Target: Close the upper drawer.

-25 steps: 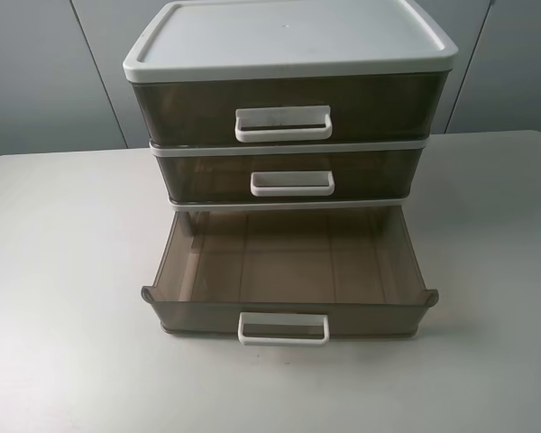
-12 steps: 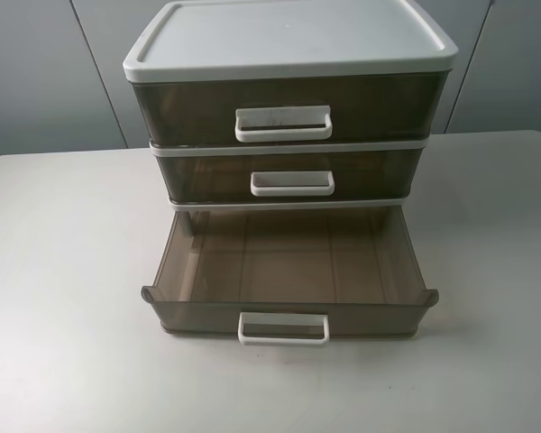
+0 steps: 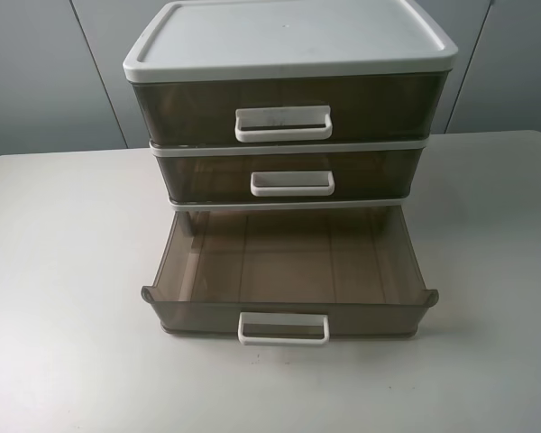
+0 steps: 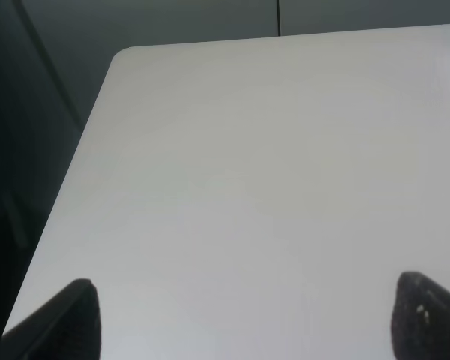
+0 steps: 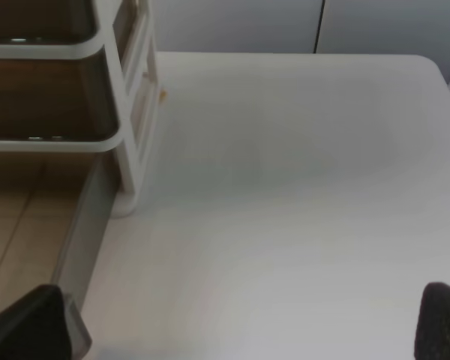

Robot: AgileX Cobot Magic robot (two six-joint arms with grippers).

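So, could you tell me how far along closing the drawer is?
Done: the top smoky translucent plastic drawer and the middle drawer sit flush in the white-framed cabinet. In hand: nothing; the left gripper and right gripper are open above the white table, touching no drawer. Left: only the bottom drawer, pulled out, needs pushing in.

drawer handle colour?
White, on smoky brown translucent fronts; the open drawer's handle shows best in exterior high.

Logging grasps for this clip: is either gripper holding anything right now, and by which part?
Nothing is held. The left gripper and right gripper are open over bare table.
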